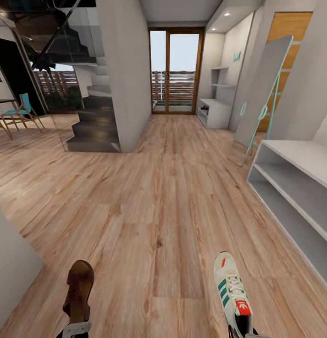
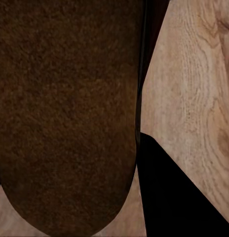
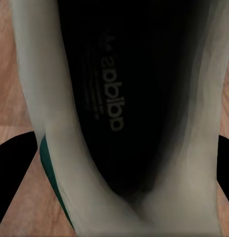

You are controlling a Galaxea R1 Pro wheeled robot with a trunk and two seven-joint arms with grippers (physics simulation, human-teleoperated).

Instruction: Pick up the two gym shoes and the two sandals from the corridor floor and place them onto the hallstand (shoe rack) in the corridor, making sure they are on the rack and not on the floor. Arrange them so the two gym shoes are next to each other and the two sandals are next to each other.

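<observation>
White "adidas" wordmark printed on the dark insole (image 3: 112, 94) inside the sneaker (image 3: 50, 128), smaller lines of print beside it too blurred to read, white trefoil logo on the red tongue label (image 1: 242, 307), mint wall letters (image 1: 236, 56) at the far shelves too small to read

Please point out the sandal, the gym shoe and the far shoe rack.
sandal (image 1: 79, 287): head view, patterned upper.
gym shoe (image 1: 230, 287): head view, laces.
far shoe rack (image 1: 215, 112): head view, front wall.
</observation>
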